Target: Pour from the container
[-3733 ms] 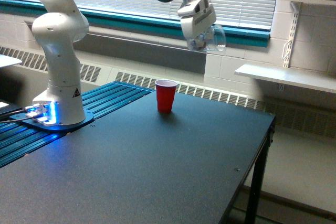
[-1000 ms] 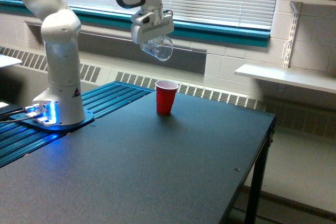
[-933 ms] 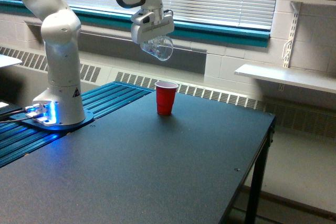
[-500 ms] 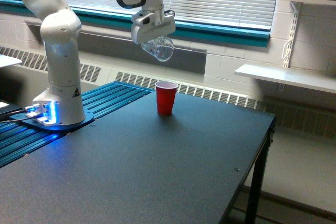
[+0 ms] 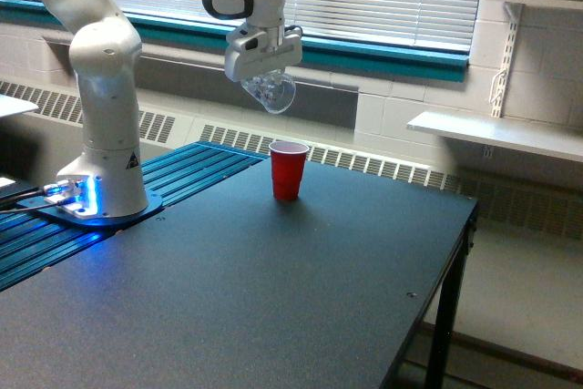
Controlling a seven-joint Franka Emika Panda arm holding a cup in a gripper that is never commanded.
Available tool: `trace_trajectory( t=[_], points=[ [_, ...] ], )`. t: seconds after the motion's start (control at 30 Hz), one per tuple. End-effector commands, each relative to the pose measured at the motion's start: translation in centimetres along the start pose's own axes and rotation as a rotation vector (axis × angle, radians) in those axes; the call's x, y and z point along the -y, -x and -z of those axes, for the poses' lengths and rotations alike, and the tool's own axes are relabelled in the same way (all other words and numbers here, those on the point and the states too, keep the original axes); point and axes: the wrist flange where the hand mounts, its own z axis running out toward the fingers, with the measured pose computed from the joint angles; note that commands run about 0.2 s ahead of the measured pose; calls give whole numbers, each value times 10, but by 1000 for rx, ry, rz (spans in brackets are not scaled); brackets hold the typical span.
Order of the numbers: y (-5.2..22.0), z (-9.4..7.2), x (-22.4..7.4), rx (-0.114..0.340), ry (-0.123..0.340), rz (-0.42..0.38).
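A clear see-through mug (image 5: 272,93) hangs in the air, tilted with its mouth pointing down and toward the exterior view's right. My gripper (image 5: 261,70) is shut on it from the side. The mug sits above and slightly to the left of a red plastic cup (image 5: 288,168), which stands upright on the dark table (image 5: 273,298). I cannot tell whether anything is inside the mug or falling from it.
The arm's white base (image 5: 100,179) stands on a blue ribbed platform (image 5: 55,243) at the exterior view's left. A white shelf (image 5: 496,132) juts from the wall on the right. The table's edge runs down the right side.
Over 3.7 seconds the gripper carried the mug from the cup's upper right to its upper left. In the last second the mug tipped further downward.
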Motion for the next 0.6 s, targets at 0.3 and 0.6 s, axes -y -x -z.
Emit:
trace_trajectory(
  t=[0.3, 0.6],
  points=[
    [1, 1, 5, 4, 12, -15],
    [-3, -1, 11, 23, 27, -23]
  ],
)
